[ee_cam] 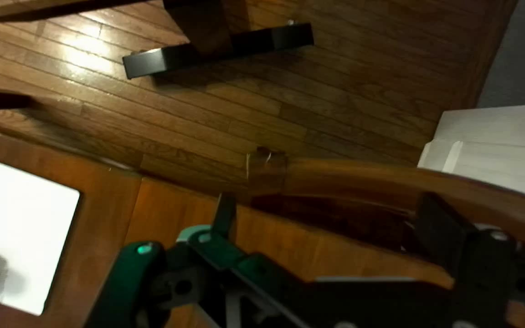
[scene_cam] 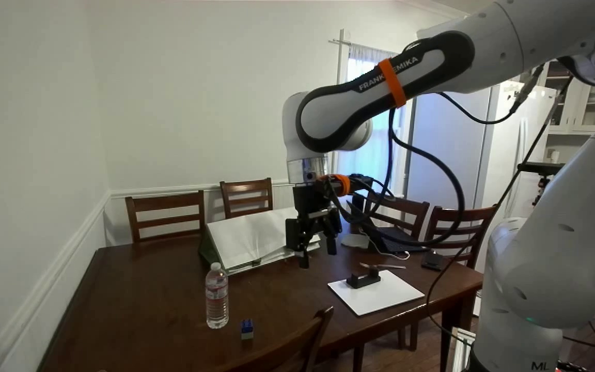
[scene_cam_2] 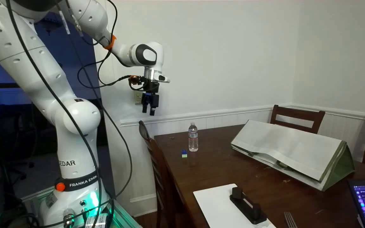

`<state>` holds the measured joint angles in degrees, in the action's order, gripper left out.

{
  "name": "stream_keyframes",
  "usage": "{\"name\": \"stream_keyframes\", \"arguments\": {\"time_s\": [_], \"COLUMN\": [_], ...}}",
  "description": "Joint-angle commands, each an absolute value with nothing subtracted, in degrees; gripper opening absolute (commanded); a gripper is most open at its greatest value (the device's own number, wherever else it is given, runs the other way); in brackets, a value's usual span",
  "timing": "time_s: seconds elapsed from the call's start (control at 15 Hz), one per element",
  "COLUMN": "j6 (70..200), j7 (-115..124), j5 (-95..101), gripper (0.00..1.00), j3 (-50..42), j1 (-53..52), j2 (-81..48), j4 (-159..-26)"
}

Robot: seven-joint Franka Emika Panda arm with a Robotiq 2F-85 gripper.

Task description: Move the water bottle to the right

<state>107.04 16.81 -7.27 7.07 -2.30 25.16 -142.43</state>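
- Plastic water bottle [scene_cam: 217, 299] stands upright on the wooden table [scene_cam: 137, 299], just beside a blue-and-green block [scene_cam: 247, 329].
- Robotiq gripper [ee_cam: 330, 216] hangs higher, well apart from the water bottle, jaws spread wide, holding nothing.

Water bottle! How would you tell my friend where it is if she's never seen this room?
Start at the big dark-brown table and look for the large white pad sloping up on it. Near one end of that pad, beside a little blue-topped block, stands the water bottle. Unlike the small block and the wide pad, it is tall, slim and see-through.
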Motion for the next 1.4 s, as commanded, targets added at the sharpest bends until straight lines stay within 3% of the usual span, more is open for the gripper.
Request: {"name": "stream_keyframes", "arguments": {"time_s": [0.0, 0.67, 1.33], "j6": [109.74, 123.26, 130.26], "j7": [20.43, 34.1, 39.76], "j5": [-0.71, 6.7, 9.17], "gripper": [1.0, 1.0, 1.0], "j3": [9.36, 6.93, 0.69], "j1": [-1.03, -4.25, -8.7], "j2": [13.59, -9.61, -21.9], "j4": [-132.38, -112.91, -102.79]}}
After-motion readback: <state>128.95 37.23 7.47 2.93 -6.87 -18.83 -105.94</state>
